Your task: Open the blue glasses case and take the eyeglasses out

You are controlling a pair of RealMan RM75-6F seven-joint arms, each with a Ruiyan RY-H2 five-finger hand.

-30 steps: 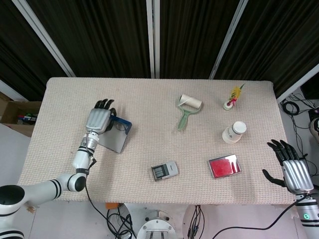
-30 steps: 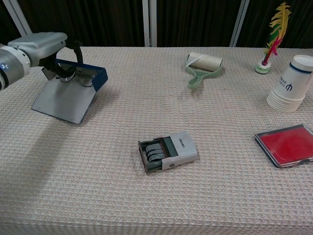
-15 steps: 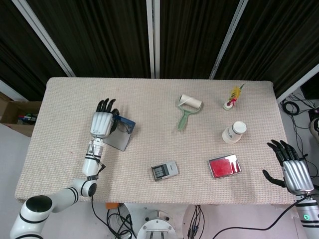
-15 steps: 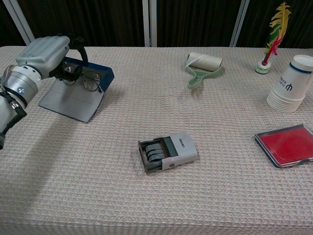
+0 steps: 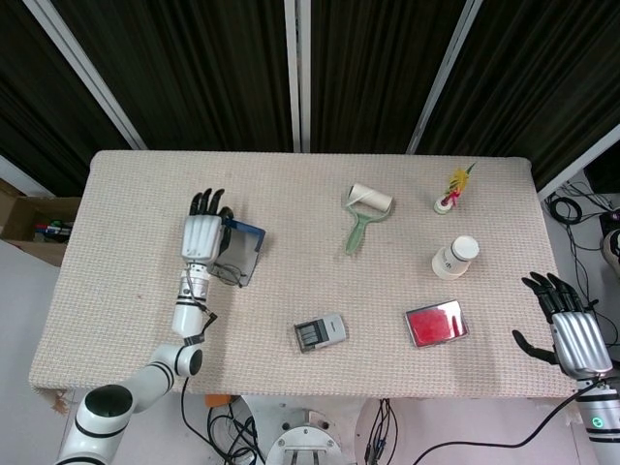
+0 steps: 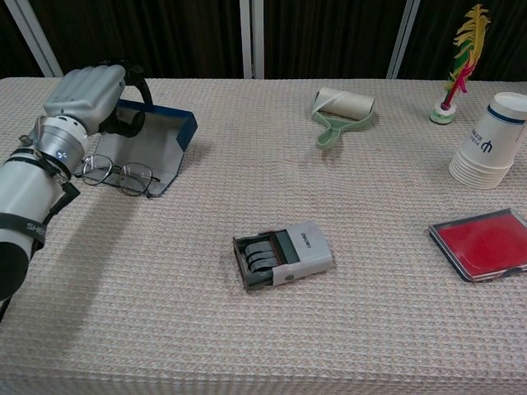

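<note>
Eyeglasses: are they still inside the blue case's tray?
No. In the chest view the eyeglasses lie on the opened grey flap of the blue glasses case, below the left hand.

The left hand (image 5: pixel 201 237) hovers palm down at the counter's (image 5: pixel 291 194) left part, its dark fingers (image 5: pixel 207 202) stretched toward the far edge and slightly spread, holding the blue glasses case by its edge; its forearm runs back to the near edge. The right hand (image 5: pixel 572 325) hangs off the counter's near right corner, fingers apart, empty.
</note>
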